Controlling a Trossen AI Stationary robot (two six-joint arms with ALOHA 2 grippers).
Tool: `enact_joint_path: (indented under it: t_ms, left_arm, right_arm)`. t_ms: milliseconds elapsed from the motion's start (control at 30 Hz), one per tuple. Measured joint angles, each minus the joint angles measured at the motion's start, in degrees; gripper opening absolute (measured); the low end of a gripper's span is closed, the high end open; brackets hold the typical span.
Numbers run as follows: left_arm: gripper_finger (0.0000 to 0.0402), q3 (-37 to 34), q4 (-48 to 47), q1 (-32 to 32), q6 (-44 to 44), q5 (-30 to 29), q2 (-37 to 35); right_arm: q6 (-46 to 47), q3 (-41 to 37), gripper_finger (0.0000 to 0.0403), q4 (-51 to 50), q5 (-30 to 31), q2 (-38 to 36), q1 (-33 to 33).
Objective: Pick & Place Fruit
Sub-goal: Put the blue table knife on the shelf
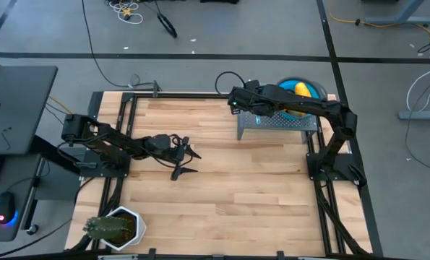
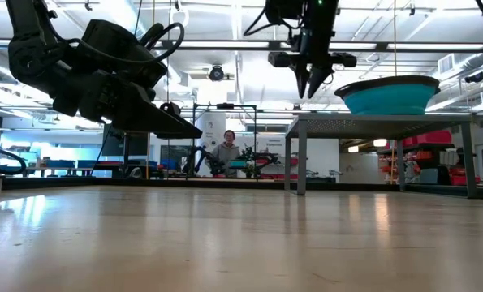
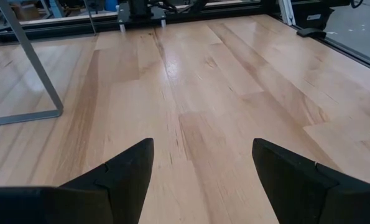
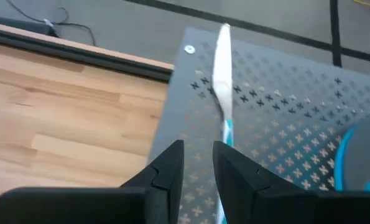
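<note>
The right pincer [image 4: 198, 163] is hovering over the grey perforated stand [image 1: 276, 123] at the back of the tabletop [image 1: 229, 188], its fingers standing narrow with only a slim gap and gripping nothing. Directly beneath it on the stand is lying a knife [image 4: 222, 81] with a light-blue handle. On the stand's far end, the teal bowl [image 1: 301, 90] is carrying a yellow piece of fruit [image 1: 299, 88]; a greenish-yellow piece is showing too.

Since the fruit is the target, the sensible move is likely shifting along the stand toward the bowl, widening the fingers first, then descending squarely over the yellow piece while clearing the bowl's rim.

The left pincer [image 3: 203, 171] is waiting wide open and empty, well away from the stand, above bare wood.
</note>
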Motion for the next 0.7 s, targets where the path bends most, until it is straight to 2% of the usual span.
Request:
enact_joint_path:
  t_ms: [233,400,700]
  left_arm:
    - [0.0279,0.0,0.5,0.0,0.0,0.0,0.0]
    - [0.0279,0.0,0.4,0.0,0.0,0.0,0.0]
    - [0.0279,0.0,0.4,0.0,0.2,0.0,0.0]
  right_arm:
    - [-2.6,0.2,0.0096,1.3,-8.7,0.0,-4.2]
    - [-5.3,-0.2,0.0097,1.9,-8.7,0.0,-7.2]
    - [-11.5,-0.2,0.0100,11.4,-8.6,0.0,-9.2]
